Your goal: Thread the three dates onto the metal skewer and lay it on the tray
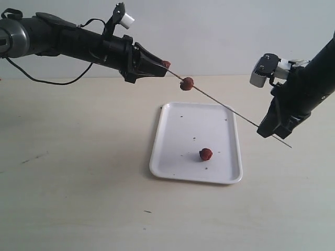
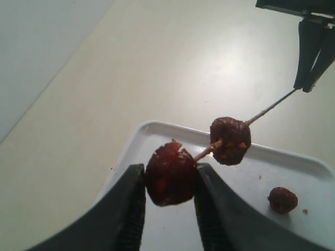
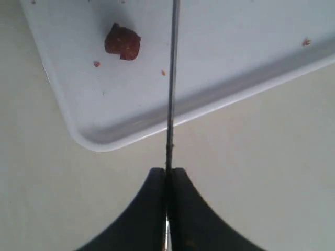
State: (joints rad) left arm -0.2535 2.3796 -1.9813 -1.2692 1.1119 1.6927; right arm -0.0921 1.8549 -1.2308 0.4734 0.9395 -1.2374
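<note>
The thin metal skewer [image 1: 225,107] slants in the air above the white tray [image 1: 172,151]. My right gripper [image 1: 267,130] is shut on its lower end, the rod [image 3: 171,94] running out from between the closed fingers. One date [image 1: 187,83] is threaded partway along the rod. My left gripper [image 1: 165,65] is shut on a second date [image 2: 170,174] at the skewer's upper tip, and the threaded date [image 2: 230,140] hangs just beyond it. The third date [image 1: 205,154] lies loose on the tray, also seen as a dark lump [image 3: 122,42].
A pale tabletop [image 1: 73,172] surrounds the tray, with a plain white wall behind. Small dark crumbs [image 1: 194,138] dot the tray. A black cable [image 1: 36,78] hangs from the left arm.
</note>
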